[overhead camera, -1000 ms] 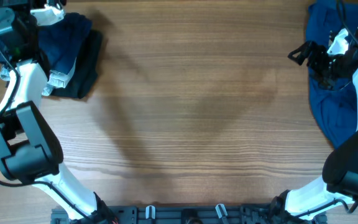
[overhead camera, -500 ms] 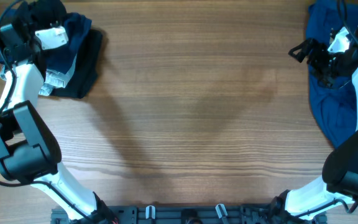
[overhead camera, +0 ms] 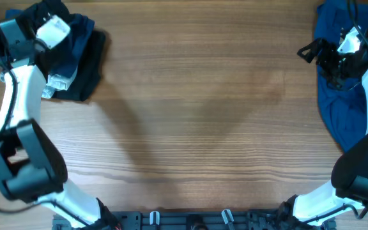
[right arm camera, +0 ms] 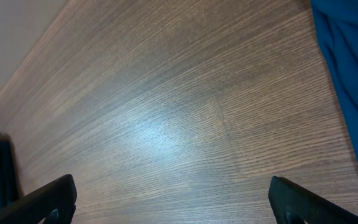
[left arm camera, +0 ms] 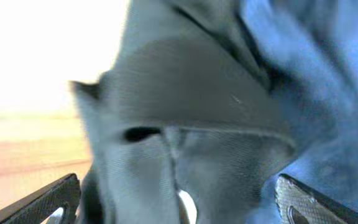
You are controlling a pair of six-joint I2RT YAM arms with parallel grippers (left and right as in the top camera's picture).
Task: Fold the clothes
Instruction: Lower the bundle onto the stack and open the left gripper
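Lying heaped at the far-left corner of the table [overhead camera: 197, 128]: dark clothes pile [overhead camera: 85, 64], partly hidden overhead beneath the left gripper [left arm camera: 179, 205]. Up close, only blurred grey and blue folds between wide-parted fingers [left arm camera: 48, 199]; cannot tell any contact. At the right edge, blue garment [overhead camera: 340, 108], cut off; right gripper [right arm camera: 179, 202] spread wide over bare wood, holding nothing.

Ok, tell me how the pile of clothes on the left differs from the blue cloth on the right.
The pile of clothes is dark, navy and black; the blue cloth is brighter blue. The pile is bunched in layers; the blue cloth lies spread out long. The pile has a pale patch; the blue cloth shows none. Both lie on the wooden table.
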